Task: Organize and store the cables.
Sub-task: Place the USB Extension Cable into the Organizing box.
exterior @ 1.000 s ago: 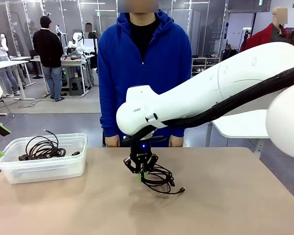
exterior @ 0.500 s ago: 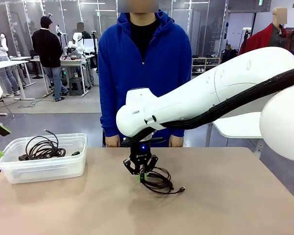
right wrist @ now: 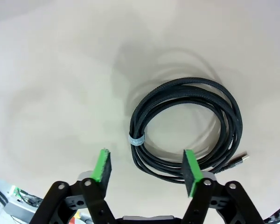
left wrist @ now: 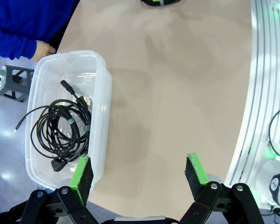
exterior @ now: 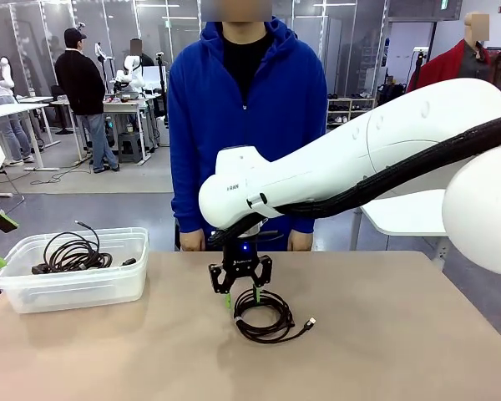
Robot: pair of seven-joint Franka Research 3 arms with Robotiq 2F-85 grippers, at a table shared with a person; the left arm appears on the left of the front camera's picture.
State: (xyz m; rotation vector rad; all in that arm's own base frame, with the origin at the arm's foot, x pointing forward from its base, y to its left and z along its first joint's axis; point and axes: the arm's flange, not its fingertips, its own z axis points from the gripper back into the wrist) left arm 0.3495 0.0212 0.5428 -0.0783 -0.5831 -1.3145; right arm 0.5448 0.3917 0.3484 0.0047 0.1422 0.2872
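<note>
One coil (exterior: 71, 251) is lying in my bin (exterior: 108, 288); my right pincer (exterior: 241, 297), released, is hovering over another coil (exterior: 265, 315) awaiting storage.

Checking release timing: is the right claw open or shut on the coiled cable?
Open. The right claw shows spread green pads above the coiled cable, which lies flat on the table.

Grey floor (exterior: 92, 205), glass partitions (exterior: 33, 33), and white desks (exterior: 8, 110) behind.

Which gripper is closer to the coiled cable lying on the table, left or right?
Right. The right gripper is open directly over the coiled cable, its fingers straddling the coil's banded side. The left gripper is open far off, beside the clear bin.
</note>
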